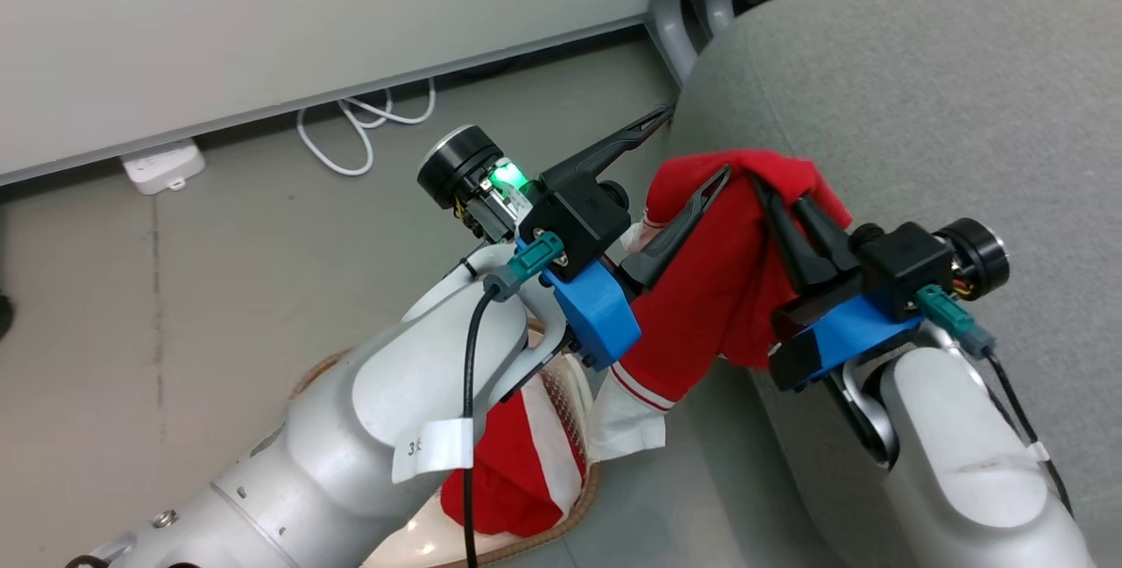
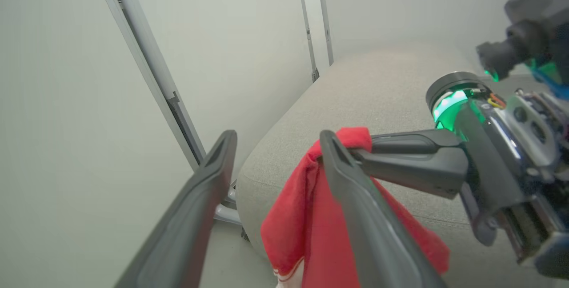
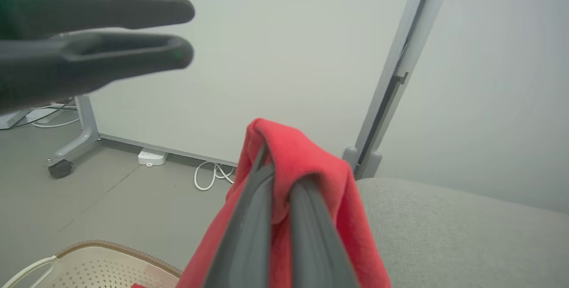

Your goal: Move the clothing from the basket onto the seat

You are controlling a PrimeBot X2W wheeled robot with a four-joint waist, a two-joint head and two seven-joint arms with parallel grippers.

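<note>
I have the red clothing (image 1: 710,287) pinched at its top fold in my right gripper (image 1: 780,195), fingers nearly together, and it drapes down over the rounded edge of the seat (image 1: 920,95). My left gripper (image 1: 695,143) sits just beside it, fingers spread wide and empty. Below that forearm is the basket (image 3: 102,244) with more red fabric, and bare floor (image 1: 263,244) lies to its left.

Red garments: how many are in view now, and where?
2. One red garment hangs from the right gripper by the seat; the other lies in the basket, partly under the left forearm. More may be hidden.
</note>
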